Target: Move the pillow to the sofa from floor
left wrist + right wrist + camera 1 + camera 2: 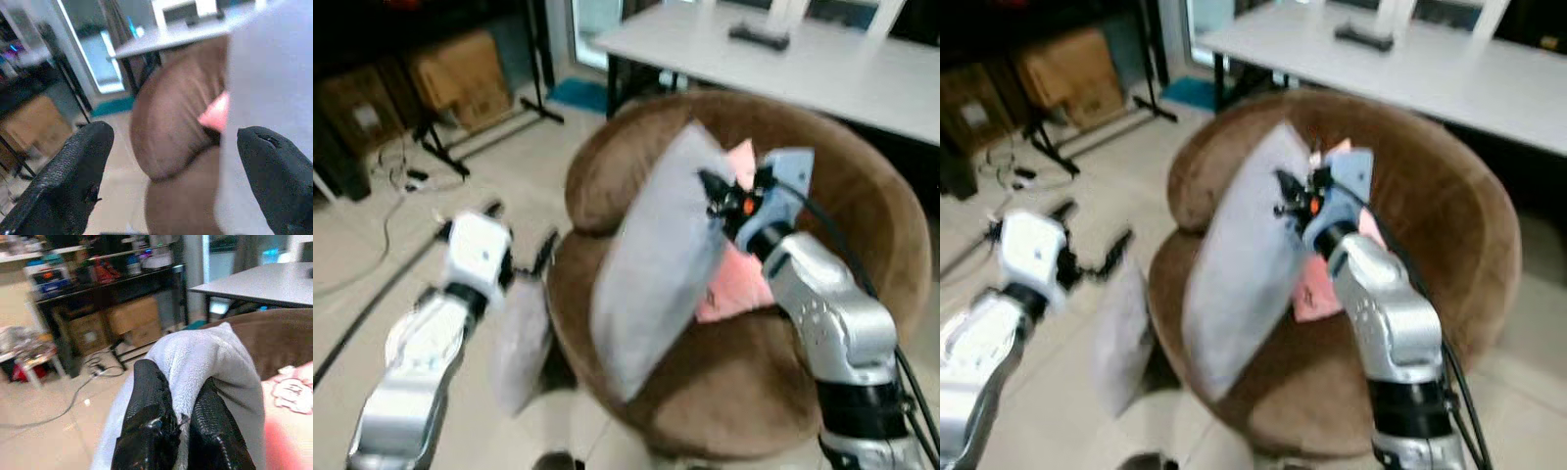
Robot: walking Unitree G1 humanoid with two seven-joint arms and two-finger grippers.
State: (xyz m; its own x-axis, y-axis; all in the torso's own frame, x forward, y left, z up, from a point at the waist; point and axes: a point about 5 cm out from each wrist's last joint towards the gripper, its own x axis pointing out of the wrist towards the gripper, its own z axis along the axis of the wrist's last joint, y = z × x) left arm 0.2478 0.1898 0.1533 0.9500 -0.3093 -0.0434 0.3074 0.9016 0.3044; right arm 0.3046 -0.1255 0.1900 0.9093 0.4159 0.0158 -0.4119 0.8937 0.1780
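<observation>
Tiled floor [372, 323] around brown sofa [862, 225]: right tool [178, 428] clenched on grey pillow [656, 259] standing tilted over the seat, left tool [171, 161] released beside it; placing step, next lower and let go

The sofa [862, 215] sits at the centre of the head views, with the pillow [656, 259] standing tilted on its seat, leaning toward 1 o'clock. A second cushion [739, 279] lies just behind the pillow, at its 3 o'clock. The right gripper [181, 431] is at the pillow's upper edge, fingers [146, 426] pinched on it. The left gripper [514, 240] is at the sofa's 9 o'clock, fingers apart. The counter [862, 73] stands behind the sofa at 12 o'clock; boxes [460, 73] sit at 10 o'clock.
</observation>
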